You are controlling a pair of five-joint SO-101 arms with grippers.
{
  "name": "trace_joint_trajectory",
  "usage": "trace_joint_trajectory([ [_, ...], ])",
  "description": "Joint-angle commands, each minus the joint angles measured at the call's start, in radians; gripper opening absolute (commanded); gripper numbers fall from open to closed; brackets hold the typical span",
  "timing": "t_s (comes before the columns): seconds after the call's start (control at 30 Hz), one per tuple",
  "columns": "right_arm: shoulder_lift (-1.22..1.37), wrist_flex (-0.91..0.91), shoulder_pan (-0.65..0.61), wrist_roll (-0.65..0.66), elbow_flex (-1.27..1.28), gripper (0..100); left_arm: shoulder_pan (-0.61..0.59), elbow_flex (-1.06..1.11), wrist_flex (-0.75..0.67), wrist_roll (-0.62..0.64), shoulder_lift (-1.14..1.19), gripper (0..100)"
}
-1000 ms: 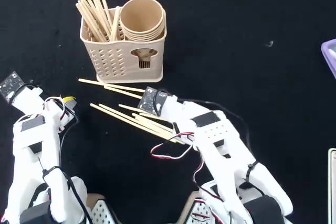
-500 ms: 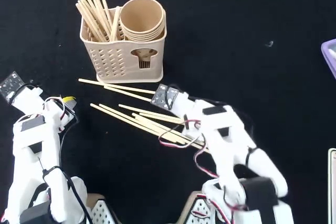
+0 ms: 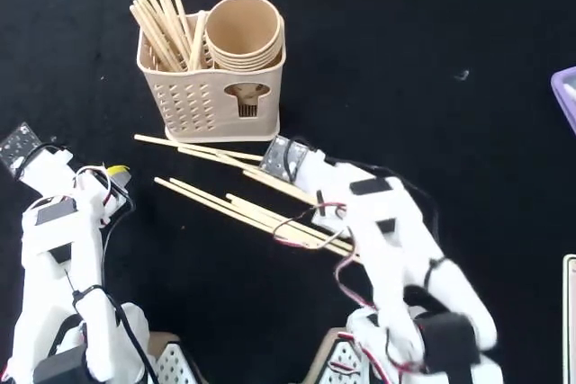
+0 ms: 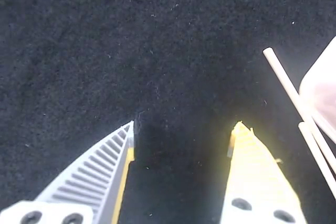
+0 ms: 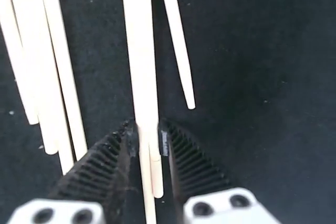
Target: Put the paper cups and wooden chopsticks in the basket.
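Chopsticks (image 5: 140,66) pinched in my right gripper (image 5: 147,132), left gripper (image 4: 181,129) spread; next, I judge, lift them into basket (image 3: 207,105)

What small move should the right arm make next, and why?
Probably a short lift straight up: the right gripper is shut on chopsticks, and the basket stands close by with a high rim that they must clear.

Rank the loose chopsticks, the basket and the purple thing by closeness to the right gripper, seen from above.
1. chopsticks: on the table, the right gripper shut on some.
2. basket: just ahead, toward the left.
3. purple thing: table's far right edge.
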Motion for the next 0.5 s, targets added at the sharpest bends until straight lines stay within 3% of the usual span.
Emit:
trace_joint_trajectory([
  [0.0,-0.143,0.003,0.009,0.006,0.030,1.0,0.005,-0.004,-0.012,0.009,-0.026,29],
  [0.13,-0.300,0.146,-0.040,-0.051,0.039,1.0,0.005,-0.004,-0.012,0.009,-0.026,29],
  [0.33,-0.553,0.420,-0.273,-0.244,-0.056,1.0,0.005,-0.005,-0.014,0.009,-0.026,29],
  [0.47,-0.679,0.462,-0.423,-0.339,-0.151,1.0,0.005,-0.004,-0.014,0.009,-0.026,29],
])
